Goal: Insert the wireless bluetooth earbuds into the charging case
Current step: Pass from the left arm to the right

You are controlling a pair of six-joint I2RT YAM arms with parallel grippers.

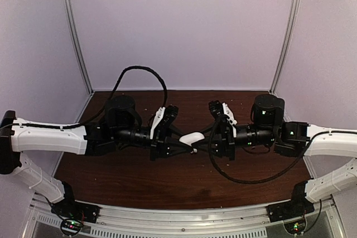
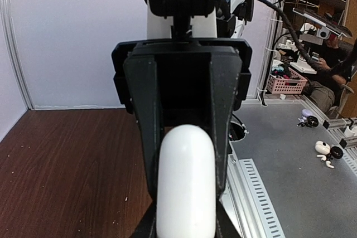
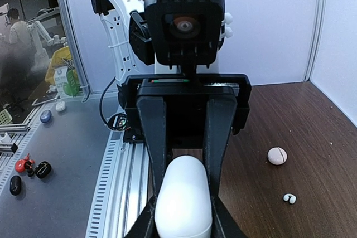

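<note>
A white oval charging case (image 1: 192,137) hangs above the middle of the brown table, closed, between both arms. My left gripper (image 1: 177,139) is shut on it; in the left wrist view the case (image 2: 186,182) fills the gap between the black fingers (image 2: 146,154). My right gripper (image 1: 207,137) faces the left one, and its fingers (image 3: 158,154) stand part open around the same case (image 3: 183,199). One tiny white earbud (image 3: 289,198) lies on the table on the left arm's side. I cannot make out the earbuds in the top view.
A pale round pebble-sized case (image 3: 277,155) lies on the wood near the earbud. An aluminium rail (image 1: 184,218) runs along the table's near edge. White walls with metal posts (image 1: 75,37) close in the back and sides. Cables (image 1: 245,179) loop from both wrists.
</note>
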